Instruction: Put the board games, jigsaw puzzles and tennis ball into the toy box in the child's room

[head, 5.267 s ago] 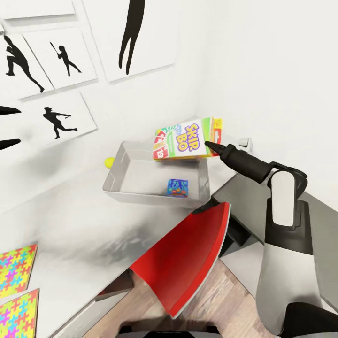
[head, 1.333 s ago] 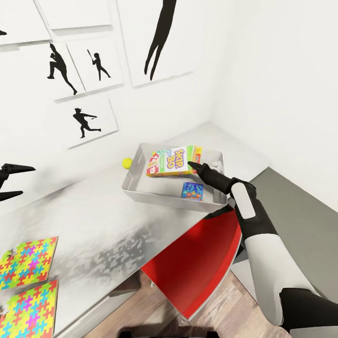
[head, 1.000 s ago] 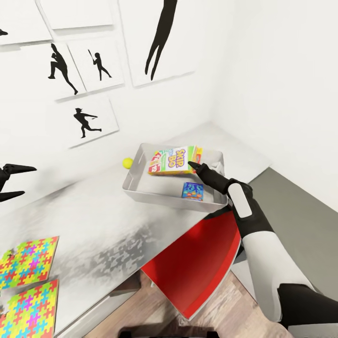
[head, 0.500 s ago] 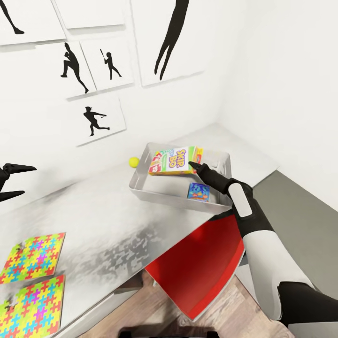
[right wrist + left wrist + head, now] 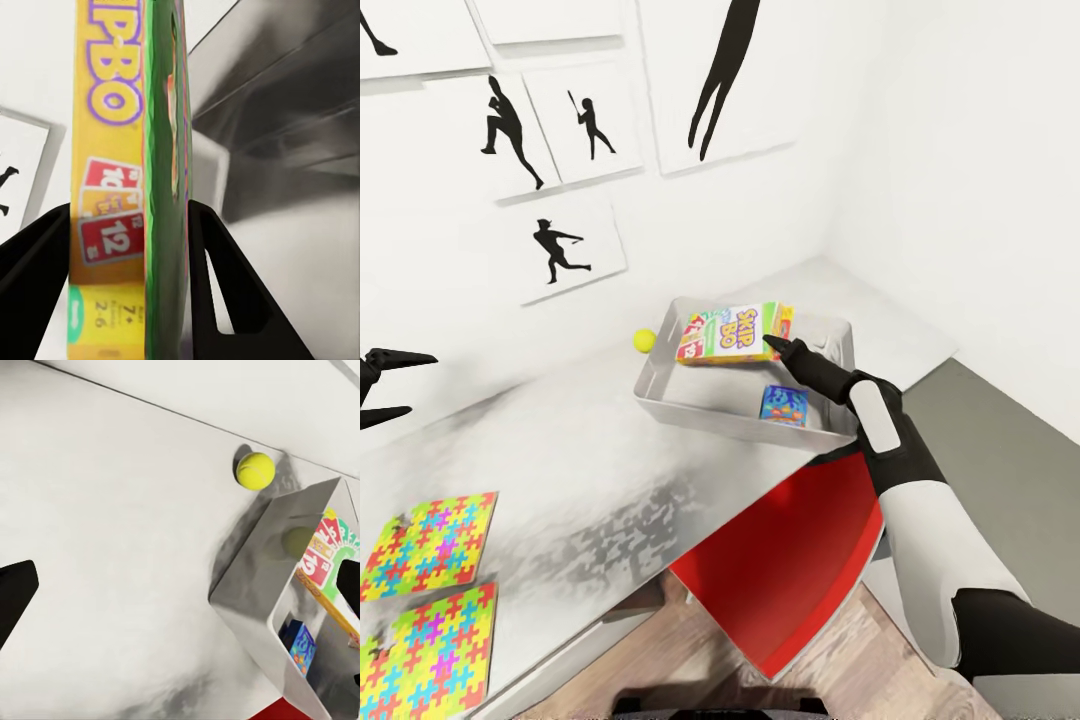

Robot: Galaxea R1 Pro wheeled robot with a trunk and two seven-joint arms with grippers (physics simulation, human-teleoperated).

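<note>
At the far left of my head view I see two thin flat multicoloured jigsaw puzzle squares (image 5: 425,585) lying side by side on the long pale grey-white table (image 5: 560,450); above them my left gripper (image 5: 374,388) hangs over the tabletop with its black fingers spread apart and nothing between them; further along, a small yellow-green tennis ball (image 5: 645,340) sits on the table just beside the outer wall of the shallow light grey toy box (image 5: 660,365), near the white wall; inside that box a small blue board game box (image 5: 784,405) rests on the floor near the front wall; over the box's far half my right gripper (image 5: 772,347) pinches the flat yellow-green-red SKIP-BO board game box (image 5: 732,332), held roughly flat; from the right wrist I see both black fingers (image 5: 34,262) pressed on its faces; a red-and-white chair (image 5: 790,560) stands under the table edge.
</note>
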